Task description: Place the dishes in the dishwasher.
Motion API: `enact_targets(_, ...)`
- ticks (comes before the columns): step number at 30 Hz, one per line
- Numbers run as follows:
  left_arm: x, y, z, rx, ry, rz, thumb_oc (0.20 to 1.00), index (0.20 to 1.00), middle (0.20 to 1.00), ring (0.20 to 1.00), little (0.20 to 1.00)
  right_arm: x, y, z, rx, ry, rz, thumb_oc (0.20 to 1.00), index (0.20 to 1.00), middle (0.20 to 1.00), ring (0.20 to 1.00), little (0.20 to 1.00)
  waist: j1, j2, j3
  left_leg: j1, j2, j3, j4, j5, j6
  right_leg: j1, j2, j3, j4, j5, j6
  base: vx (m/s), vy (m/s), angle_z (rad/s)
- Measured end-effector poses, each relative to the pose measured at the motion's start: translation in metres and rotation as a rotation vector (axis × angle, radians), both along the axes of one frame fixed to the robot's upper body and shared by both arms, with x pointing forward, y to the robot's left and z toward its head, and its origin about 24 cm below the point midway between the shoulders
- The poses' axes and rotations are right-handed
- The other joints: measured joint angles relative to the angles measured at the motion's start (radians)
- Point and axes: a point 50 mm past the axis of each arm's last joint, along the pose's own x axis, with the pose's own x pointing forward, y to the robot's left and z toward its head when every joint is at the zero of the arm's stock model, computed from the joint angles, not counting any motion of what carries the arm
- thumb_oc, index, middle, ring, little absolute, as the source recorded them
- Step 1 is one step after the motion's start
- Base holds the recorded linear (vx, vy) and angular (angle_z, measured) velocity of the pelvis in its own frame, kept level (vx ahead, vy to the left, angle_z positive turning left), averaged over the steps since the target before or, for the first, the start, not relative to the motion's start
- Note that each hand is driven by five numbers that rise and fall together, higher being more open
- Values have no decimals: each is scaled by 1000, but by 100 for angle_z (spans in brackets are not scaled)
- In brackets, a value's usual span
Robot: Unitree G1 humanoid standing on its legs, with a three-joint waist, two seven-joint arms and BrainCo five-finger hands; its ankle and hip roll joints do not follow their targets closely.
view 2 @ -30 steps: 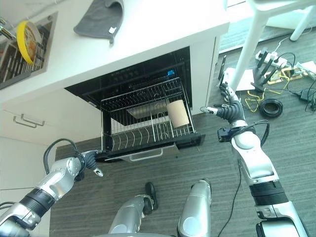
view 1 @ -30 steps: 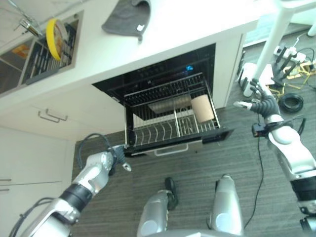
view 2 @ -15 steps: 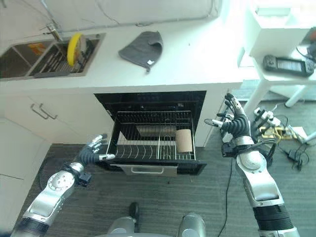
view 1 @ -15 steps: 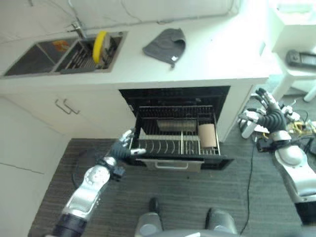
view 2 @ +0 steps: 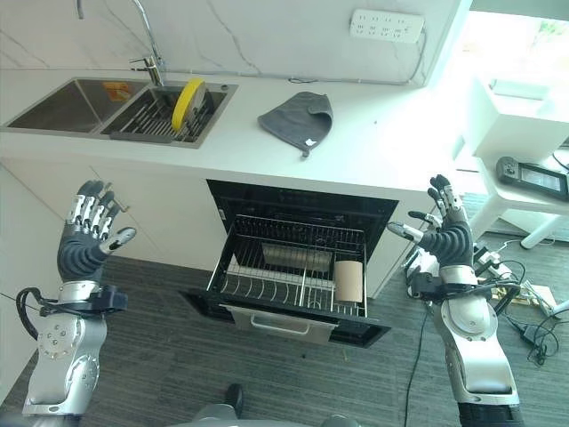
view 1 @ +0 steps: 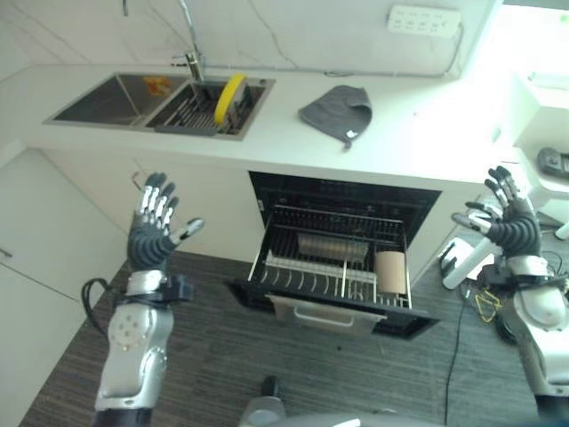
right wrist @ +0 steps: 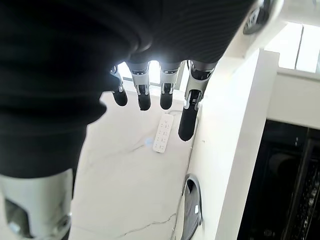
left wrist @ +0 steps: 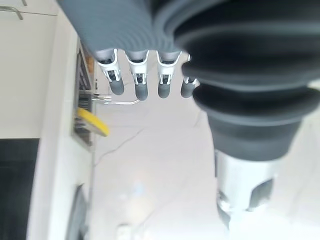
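No legible txt, labels or nos. anywhere.

Yellow plate (view 1: 230, 96) in sink rack (view 1: 191, 114) (dishwasher (view 1: 342, 267) open)

The desk (view 2: 373, 156) has a smooth, pale, faintly glossy top, and the wall behind it looks like polished white stone with thin grey veins. A soft, matt grey cloth (view 2: 299, 114) lies rumpled on it. The sink (view 2: 62, 102) is brushed metal, dull in sheen, with a shiny metal tap (view 2: 147, 40). A glossy yellow plate (view 2: 187, 100) stands in a dark wire rack there. The dishwasher rack (view 2: 293, 271) is thin bright metal wire, and the dishwasher's cavity is matt black. A matt tan cup (view 2: 348, 280) lies in the rack. The floor (view 2: 160, 356) is rough grey woven carpet. Each robot hand, left (view 2: 84, 240) and right (view 2: 449, 236), has silver metallic fingers with dark matt tips and a ribbed, rubbery black cover.
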Motion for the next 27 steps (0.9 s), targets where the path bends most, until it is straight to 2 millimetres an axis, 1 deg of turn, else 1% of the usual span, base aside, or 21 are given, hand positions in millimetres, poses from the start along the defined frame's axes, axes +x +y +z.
enact_targets(2, 0, 0, 3, 16, -17, -13, 1000, 1000, 1000, 1000, 1000, -4, 2, -8, 33, 11, -8, 1000, 1000, 1000, 1000, 1000, -3, -37, 0, 5, -31, 15, 1, -5, 10, 11, -29, 5, -39, 28, 8, 5, 244, -14)
enact_targets(3, 1, 1, 5, 26, -18, -16, 1000, 1000, 1000, 1000, 1000, -3, 5, -8, 51, 1, -7, 1000, 1000, 1000, 1000, 1000, -6, -55, 2, 12, -51, 34, -2, -12, 19, 10, -39, 18, -54, 57, 25, -56, 269, -45)
enact_targets(4, 1, 2, 6, 38, -18, -18, 1000, 1000, 1000, 1000, 1000, -2, 10, -8, 81, -16, -1, 1000, 1000, 1000, 1000, 1000, -10, -64, 5, 18, -60, 56, -1, -16, 28, -3, -49, 31, -50, 75, 26, -56, 201, -83)
enact_targets(5, 2, 3, 8, 50, -19, -15, 1000, 1000, 1000, 1000, 1000, -1, 16, -10, 106, -24, 16, 1000, 1000, 1000, 1000, 1000, -7, -61, 7, 35, -57, 105, -10, -15, 37, -23, -43, 18, -57, 123, 9, -55, 173, -121)
enact_targets(6, 2, 6, 11, 62, -26, -1, 1000, 1000, 1000, 1000, 1000, 0, 20, -11, 105, -21, 42, 1000, 1000, 1000, 1000, 1000, 1, -52, 11, 52, -43, 147, -25, -20, 52, -27, -39, -21, -75, 171, -11, -72, 175, -120)
enact_targets(7, 3, 7, 12, 71, -28, 1, 1000, 1000, 1000, 1000, 1000, -1, 21, -13, 107, -12, 42, 1000, 1000, 1000, 1000, 1000, -14, -47, 17, 70, -54, 169, -38, -20, 63, -27, -46, -60, -77, 188, -10, -66, 164, -87)
enact_targets(8, 3, 8, 14, 75, -31, 5, 1000, 1000, 1000, 1000, 1000, -2, 21, -14, 104, -8, 48, 1000, 1000, 1000, 1000, 1000, -22, -52, 17, 73, -62, 185, -34, -32, 74, -26, -45, -80, -72, 187, -8, -69, 115, -51)
enact_targets(9, 1, 11, 14, 72, -33, 21, 1000, 1000, 1000, 1000, 1000, -1, 22, -13, 95, -5, 65, 1000, 1000, 1000, 1000, 1000, -24, -45, 21, 68, -47, 213, -34, -35, 85, -61, -20, -85, 27, 111, 40, -25, 26, -44)
enact_targets(10, -1, 13, 11, 67, -19, 34, 1000, 1000, 1000, 1000, 1000, -2, 22, -14, 96, 5, 79, 1000, 1000, 1000, 1000, 1000, -20, -30, 24, 66, -20, 200, -34, -42, 74, -102, 68, -21, 151, 7, 10, -22, -14, -30)
enact_targets(11, -1, 13, 9, 64, -13, 34, 1000, 1000, 1000, 1000, 1000, -1, 21, -13, 98, 4, 87, 1000, 1000, 1000, 1000, 1000, -25, -33, 23, 64, -23, 187, -34, -38, 69, -98, 118, 3, 146, -33, -21, 9, -61, -13)
enact_targets(12, -2, 11, 5, 48, -1, 40, 1000, 1000, 1000, 1000, 1000, 0, 21, -11, 97, 1, 94, 1000, 1000, 1000, 1000, 1000, -24, -36, 21, 66, -37, 190, -34, -35, 67, -64, 132, 5, 80, -58, -77, 13, -125, 7)
enact_targets(13, -2, 8, 0, 15, 5, 39, 1000, 1000, 1000, 1000, 1000, 1, 21, -13, 99, 8, 94, 1000, 1000, 1000, 1000, 1000, -27, -25, 16, 67, -37, 184, -34, -34, 66, -51, 143, 5, 57, -49, -87, 42, -173, 6)
enact_targets(15, 0, -1, -4, 4, 23, 13, 1000, 1000, 1000, 1000, 1000, 1, 28, -18, 118, 30, 130, 1000, 1000, 1000, 1000, 1000, -15, 20, 19, 65, -29, 168, -31, -15, 54, -27, 157, 2, 27, -41, -106, 46, -170, 18)
enact_targets(16, 1, -2, -5, 3, 25, 9, 1000, 1000, 1000, 1000, 1000, 0, 27, -20, 121, 40, 128, 1000, 1000, 1000, 1000, 1000, -15, 31, 18, 65, -27, 157, -29, -13, 52, -12, 164, -6, 13, -30, -120, -10, -124, 41)
enact_targets(17, 1, -1, -6, 1, 41, 12, 1000, 1000, 1000, 1000, 1000, -2, 22, -17, 109, 37, 124, 1000, 1000, 1000, 1000, 1000, -12, 46, 20, 47, -27, 140, 7, -13, 53, 13, 164, -28, -1, -30, -121, -76, -117, 48)
enact_targets(19, 0, 2, -6, -3, 47, 23, 1000, 1000, 1000, 1000, 1000, 0, 15, -5, 63, 6, 115, 1000, 1000, 1000, 1000, 1000, 2, 58, 24, 11, -29, 131, 69, -12, 52, 18, 161, -34, -3, -34, -124, -101, -65, 46)
enact_targets(21, 2, -1, -7, -12, 52, 8, 1000, 1000, 1000, 1000, 1000, 6, 12, 7, 30, -37, 104, 1000, 1000, 1000, 1000, 1000, 4, 67, 32, -47, -31, 133, 150, 5, 42, 20, 141, -74, 3, -40, -134, -60, 69, 52)
enact_targets(22, 2, -2, -7, -10, 58, 1, 1000, 1000, 1000, 1000, 1000, 9, 12, 14, 10, -57, 109, 1000, 1000, 1000, 1000, 1000, 7, 70, 40, -44, -29, 134, 144, 26, 27, 23, 129, -85, -2, -41, -143, -23, 151, 40)
enact_targets(23, 1, -2, -8, -11, 64, 0, 1000, 1000, 1000, 1000, 1000, 11, 11, 20, -3, -74, 110, 1000, 1000, 1000, 1000, 1000, 6, 58, 48, -34, -24, 154, 141, 13, 25, 28, 111, -97, -6, -35, -156, 23, 286, 26)
enact_targets(25, 1, -2, -7, -6, 63, -4, 1000, 1000, 1000, 1000, 1000, 9, 9, 23, -6, -90, 92, 1000, 1000, 1000, 1000, 1000, -25, 41, 52, 11, 29, 198, 137, -19, 11, 44, 91, -104, -23, -25, -149, 73, 337, 20)
enact_targets(27, -3, 0, -8, -9, 70, 11, 1000, 1000, 1000, 1000, 1000, 4, 0, 21, -12, -78, 55, 1000, 1000, 1000, 1000, 1000, -45, 42, 51, 83, 83, 185, 78, -38, -3, 41, 91, -84, -30, -12, -139, 91, 448, -15)
